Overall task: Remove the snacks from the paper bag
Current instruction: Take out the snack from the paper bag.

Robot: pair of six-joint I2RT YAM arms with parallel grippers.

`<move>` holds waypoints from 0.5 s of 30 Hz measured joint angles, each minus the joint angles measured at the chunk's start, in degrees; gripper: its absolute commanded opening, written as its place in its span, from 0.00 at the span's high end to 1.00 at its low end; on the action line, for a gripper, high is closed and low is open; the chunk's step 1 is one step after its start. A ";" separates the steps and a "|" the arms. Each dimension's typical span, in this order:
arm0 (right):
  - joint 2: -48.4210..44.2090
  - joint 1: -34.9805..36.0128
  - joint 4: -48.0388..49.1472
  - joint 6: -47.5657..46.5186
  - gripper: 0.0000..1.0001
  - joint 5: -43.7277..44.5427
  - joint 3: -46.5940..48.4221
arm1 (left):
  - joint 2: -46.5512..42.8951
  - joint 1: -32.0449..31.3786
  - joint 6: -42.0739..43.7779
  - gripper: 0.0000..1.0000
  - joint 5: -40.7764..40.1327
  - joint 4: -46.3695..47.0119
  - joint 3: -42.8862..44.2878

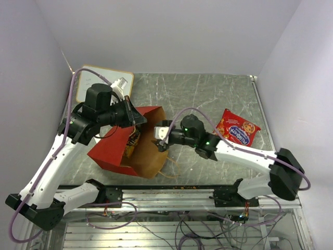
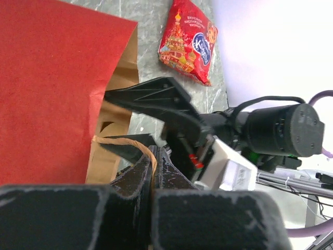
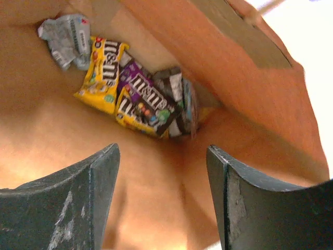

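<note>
Near-left on the bench [image 1: 208, 94] lies a red paper bag [image 1: 112, 151], mouth facing right. Well to its right lies a red snack packet [image 1: 238, 127]. Left claw [image 2: 153, 166] is clenched on the bag's handle [image 2: 122, 139]. Right claw [image 3: 164, 156], spread wide, sits inside the mouth. Yellow packet [image 3: 101, 73], purple-brown packet [image 3: 148, 107] and grey wrapper [image 3: 65, 36] lie deep inside.

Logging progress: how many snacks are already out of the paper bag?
1. The large red snack bag lies on the table, to the right of the paper bag, with no claw on it. The arms could hide another.
</note>
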 measured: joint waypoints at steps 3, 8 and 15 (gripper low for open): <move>6.25 1.22 3.28 -2.43 0.38 -0.28 3.91 | 0.04 0.00 0.44 0.93 -0.28 -0.15 1.16; 13.90 1.57 7.13 -7.13 0.43 0.83 5.51 | -0.07 0.00 1.36 0.93 -0.46 -0.48 1.70; 21.57 1.57 7.17 -14.25 0.50 2.73 9.64 | 1.68 -0.02 3.08 0.93 -0.87 -2.21 4.07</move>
